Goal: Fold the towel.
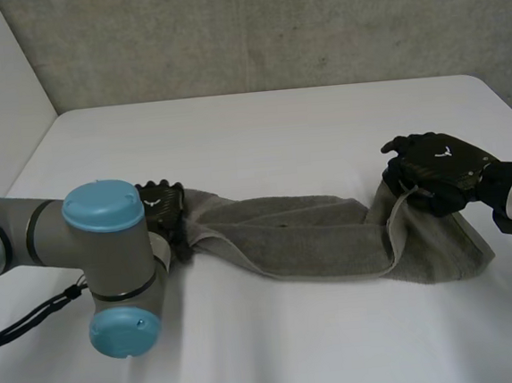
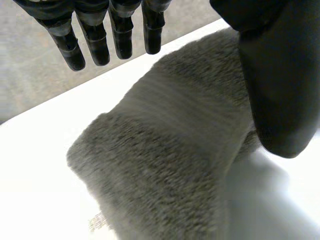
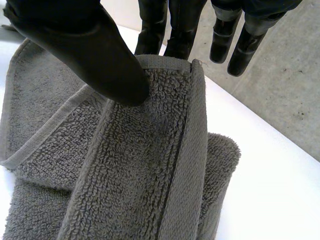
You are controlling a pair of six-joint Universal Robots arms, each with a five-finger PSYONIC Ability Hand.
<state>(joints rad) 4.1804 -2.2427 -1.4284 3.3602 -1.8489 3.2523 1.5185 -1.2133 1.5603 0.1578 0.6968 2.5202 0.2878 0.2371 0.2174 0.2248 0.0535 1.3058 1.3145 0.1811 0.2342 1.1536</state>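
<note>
Two towel (image 1: 314, 236) ends: R hand (image 1: 441, 171) pinches one, L hand (image 1: 163, 207) straight-fingered over other.

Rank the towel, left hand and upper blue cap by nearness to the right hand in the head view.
1. towel: pinched in the right hand.
2. left hand: at the towel's far end.
3. upper blue cap: beyond it, on the left arm.
</note>
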